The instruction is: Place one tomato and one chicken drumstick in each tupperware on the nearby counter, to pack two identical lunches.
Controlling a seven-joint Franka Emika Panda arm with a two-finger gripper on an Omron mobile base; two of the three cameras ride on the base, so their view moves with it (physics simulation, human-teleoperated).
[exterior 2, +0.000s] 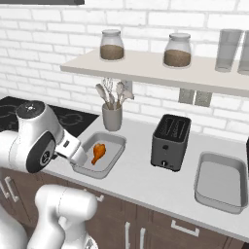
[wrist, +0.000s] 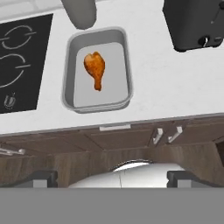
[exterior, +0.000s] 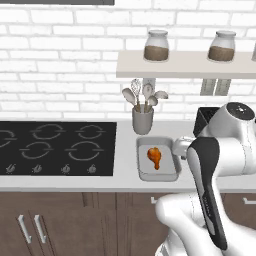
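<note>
A grey tupperware (exterior: 170, 172) (exterior 2: 114, 146) (wrist: 70, 74) stands on the counter (exterior: 125, 181) (exterior 2: 141, 180) (wrist: 166, 87), and one orange chicken drumstick (exterior: 155, 157) (exterior 2: 98, 152) (wrist: 96, 69) lies in it. A second tupperware (exterior 2: 202, 187) sits empty at the right end, past the toaster. My gripper (wrist: 113, 178) hangs open well above the counter's front edge, looking down on the first tupperware, with nothing between its fingers. In the right base view my hand (exterior 2: 72, 148) sits by that container's left side. No tomato is in view.
A black cooktop (exterior: 55, 147) (wrist: 19, 65) lies left of the tupperware. A utensil cup (exterior: 142, 120) (exterior 2: 112, 116) stands behind it and a dark toaster (exterior 2: 170, 141) (wrist: 192, 22) to its right. A shelf (exterior 2: 146, 68) with jars hangs above. Brown cabinets (wrist: 87, 148) run below.
</note>
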